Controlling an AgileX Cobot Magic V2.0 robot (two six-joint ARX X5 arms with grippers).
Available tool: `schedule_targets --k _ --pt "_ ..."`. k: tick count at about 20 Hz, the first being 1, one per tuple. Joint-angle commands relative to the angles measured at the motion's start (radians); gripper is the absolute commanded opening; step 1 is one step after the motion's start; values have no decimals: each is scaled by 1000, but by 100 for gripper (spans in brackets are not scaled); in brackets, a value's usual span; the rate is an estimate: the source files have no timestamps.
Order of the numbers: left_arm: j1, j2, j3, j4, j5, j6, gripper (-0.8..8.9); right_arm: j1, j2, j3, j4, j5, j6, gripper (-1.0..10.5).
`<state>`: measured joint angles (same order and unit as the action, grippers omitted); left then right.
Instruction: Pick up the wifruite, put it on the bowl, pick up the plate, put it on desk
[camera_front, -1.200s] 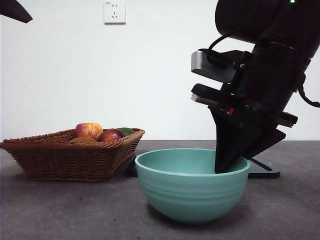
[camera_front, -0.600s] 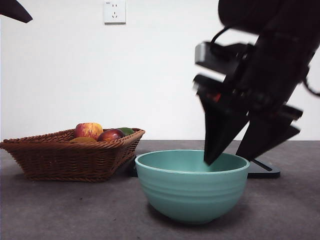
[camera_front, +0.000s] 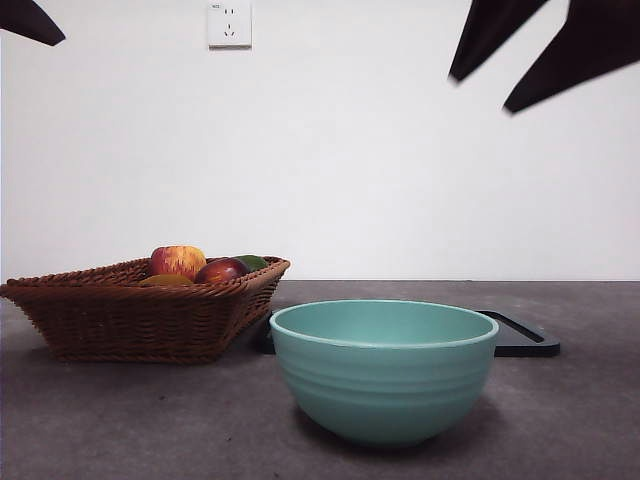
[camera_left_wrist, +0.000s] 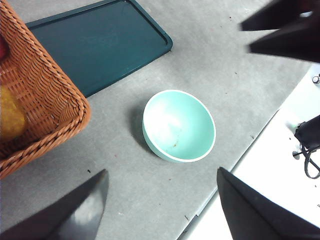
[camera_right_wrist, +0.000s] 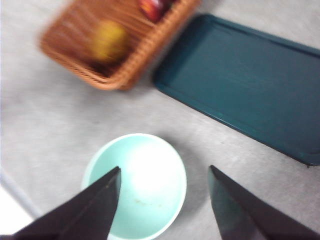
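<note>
The teal bowl (camera_front: 385, 385) stands on the desk (camera_front: 120, 420), and it looks empty in the left wrist view (camera_left_wrist: 180, 125) and in the right wrist view (camera_right_wrist: 135, 185). A brown-golden wifruite (camera_front: 165, 281) lies in the wicker basket (camera_front: 120, 320); it also shows in the left wrist view (camera_left_wrist: 7, 115) and, blurred, in the right wrist view (camera_right_wrist: 107, 40). My right gripper (camera_front: 480, 94) hangs open and empty high above the bowl (camera_right_wrist: 164, 168). My left gripper (camera_left_wrist: 161, 172) is open and empty, high at the left. The dark green flat plate (camera_right_wrist: 250, 85) lies behind the bowl.
The basket also holds a red-and-yellow apple (camera_front: 178, 260) and a dark red fruit (camera_front: 220, 270). The plate's edge (camera_front: 520, 335) shows behind the bowl's right side. The desk's edge (camera_left_wrist: 250, 150) runs close to the bowl.
My right gripper has lifted out of the bowl and risen to the top right, jaws spread. The bowl, basket and fruit have not moved.
</note>
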<state>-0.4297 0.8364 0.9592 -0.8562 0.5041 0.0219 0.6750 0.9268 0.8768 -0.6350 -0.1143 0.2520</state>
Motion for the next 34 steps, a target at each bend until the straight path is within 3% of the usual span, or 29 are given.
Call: schedule_targets --k 1,7,18,20,22,23,34 --pt "-5 6 12 10 6 19 343 10 -58 21 -29 -39 11 279" --pt "-5 6 12 8 6 19 343 10 -185 21 -129 -200 11 278" --pt "-5 6 12 6 6 19 333 10 -203 21 -159 -200 10 278" --pt "-5 6 12 6 6 19 220 10 -203 21 -160 -200 10 239" --pt "-5 6 12 5 6 19 52 10 -203 21 -163 -200 9 21" --pt "-5 6 12 5 6 19 3 10 -203 21 -164 -200 7 8" --pt "-5 6 12 12 6 19 7 9 -203 21 -162 -200 2 8"
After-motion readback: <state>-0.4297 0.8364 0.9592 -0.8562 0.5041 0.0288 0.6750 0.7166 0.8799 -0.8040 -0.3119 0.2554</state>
